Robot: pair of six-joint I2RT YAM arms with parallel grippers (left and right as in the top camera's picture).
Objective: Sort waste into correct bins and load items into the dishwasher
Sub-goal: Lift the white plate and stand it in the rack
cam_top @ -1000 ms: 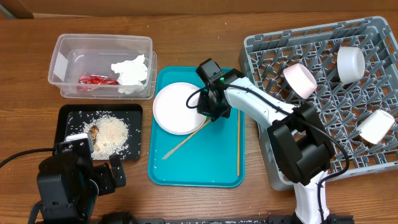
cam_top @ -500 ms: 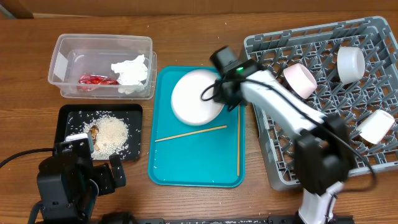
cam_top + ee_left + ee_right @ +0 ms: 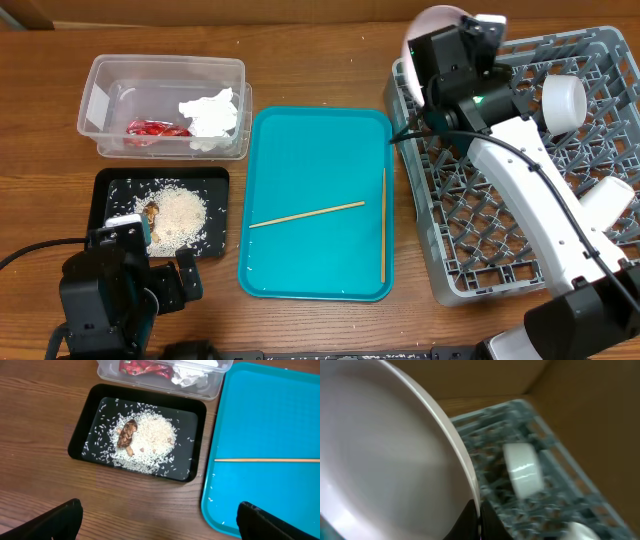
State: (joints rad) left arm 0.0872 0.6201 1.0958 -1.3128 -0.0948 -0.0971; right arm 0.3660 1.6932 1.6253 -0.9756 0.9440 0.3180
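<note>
The right end effector [image 3: 479,519] is pinching the rim of a white plate [image 3: 432,20]. In the wrist view the two dark fingers close on the plate's edge at the bottom centre of the frame. The plate is in the air, not on the surface. It is turned nearly on its edge and hangs over the upper left corner of the grey dish rack [image 3: 470,240], at the top of the overhead frame.

The open grid cells of the rack lie below and to the right of the plate in that frame, so I judge the coming move is a short travel inward and down, keeping the plate upright so that it slips between the ribs. A white cup [image 3: 565,100] and a white bowl [image 3: 605,200] already occupy the right part of the rack, well apart from the plate.

The left end effector [image 3: 159,522] is spread wide and holds nothing. It sits at the lower left, near the black tray [image 3: 105,180] with rice, far from the rack. Two chopsticks [image 3: 306,214] lie on the teal tray [image 3: 300,150].
</note>
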